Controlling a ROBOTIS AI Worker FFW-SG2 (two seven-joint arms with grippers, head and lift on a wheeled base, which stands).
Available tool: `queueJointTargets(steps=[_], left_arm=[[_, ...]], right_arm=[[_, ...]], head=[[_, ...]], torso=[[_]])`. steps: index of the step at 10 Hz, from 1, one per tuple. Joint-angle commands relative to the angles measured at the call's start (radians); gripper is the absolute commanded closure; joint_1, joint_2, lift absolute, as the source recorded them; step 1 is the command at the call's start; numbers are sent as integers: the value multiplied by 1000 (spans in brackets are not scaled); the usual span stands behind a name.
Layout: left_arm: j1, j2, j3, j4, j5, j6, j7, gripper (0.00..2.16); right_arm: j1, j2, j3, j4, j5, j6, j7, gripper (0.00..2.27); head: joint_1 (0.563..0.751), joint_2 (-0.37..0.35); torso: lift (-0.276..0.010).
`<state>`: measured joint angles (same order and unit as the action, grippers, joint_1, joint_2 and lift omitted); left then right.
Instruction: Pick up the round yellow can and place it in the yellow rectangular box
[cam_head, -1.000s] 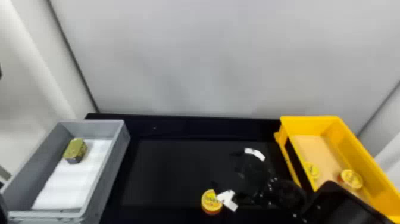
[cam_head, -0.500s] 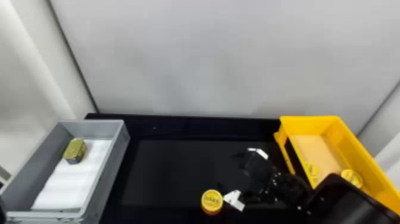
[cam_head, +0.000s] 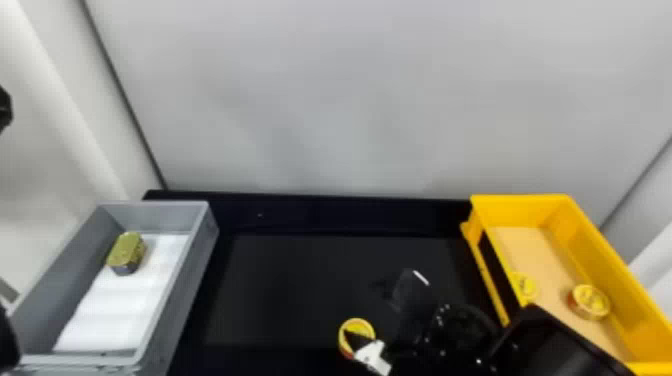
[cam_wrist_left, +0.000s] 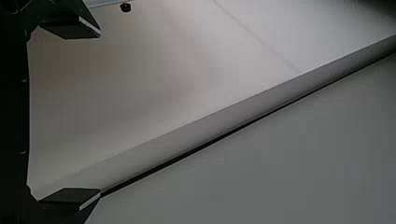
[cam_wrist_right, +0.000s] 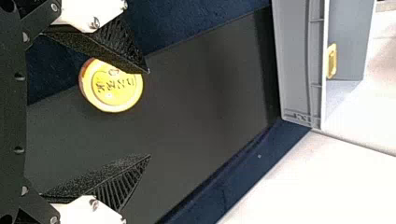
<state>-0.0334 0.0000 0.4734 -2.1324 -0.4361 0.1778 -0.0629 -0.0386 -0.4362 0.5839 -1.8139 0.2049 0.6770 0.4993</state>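
Note:
A round yellow can (cam_head: 364, 325) sits on the black table, near the front and right of the middle. My right gripper (cam_head: 367, 311) stands open at it, with one finger crossing over part of its lid. In the right wrist view the can (cam_wrist_right: 112, 91) lies beside and partly under one finger of my right gripper (cam_wrist_right: 149, 114), the other finger being well apart from it. At the right stands the yellow rectangular box (cam_head: 610, 260), holding another round yellow can (cam_head: 590, 302). My left gripper (cam_wrist_left: 100, 113) is open and empty, facing pale walls.
A grey bin (cam_head: 192, 270) with a white liner stands at the left, holding a gold-green tin (cam_head: 127, 251). Another yellow lid (cam_head: 524, 285) shows by the yellow box's left side. The black right forearm (cam_head: 555, 345) covers the box's near left corner.
My right gripper first shifted slightly right, then came back left and toward the front, so one finger now overlaps the can's lid. The can has hardly moved.

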Motion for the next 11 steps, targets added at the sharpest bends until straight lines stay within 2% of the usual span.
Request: queueJointTargets(steps=[1,2,3,6,8,11], left_arm=[[10,-3,-8,-3,7,35,-5,84],[30,-3,-54,-1,23,60,41,84],[47,-3,-73,-1,40,75,74,84],[44,-3,-94,5,51,98,83,84],[41,-3,-110,16,53,101,84,84],[39,-3,-116,19,62,101,94,84]], right_arm=[[16,50,-59,31,36,15,61,176],[52,82,-137,36,67,15,125,177],[65,85,-151,30,74,24,122,177],[66,96,-136,16,73,47,131,177],[39,108,-87,27,47,40,139,177],[31,126,-87,87,33,27,130,177]], head=[[694,14],[694,14],[694,14],[694,14],[694,14],[694,14]], torso=[[-56],[-56],[-56],[-56],[-56],[-56]])
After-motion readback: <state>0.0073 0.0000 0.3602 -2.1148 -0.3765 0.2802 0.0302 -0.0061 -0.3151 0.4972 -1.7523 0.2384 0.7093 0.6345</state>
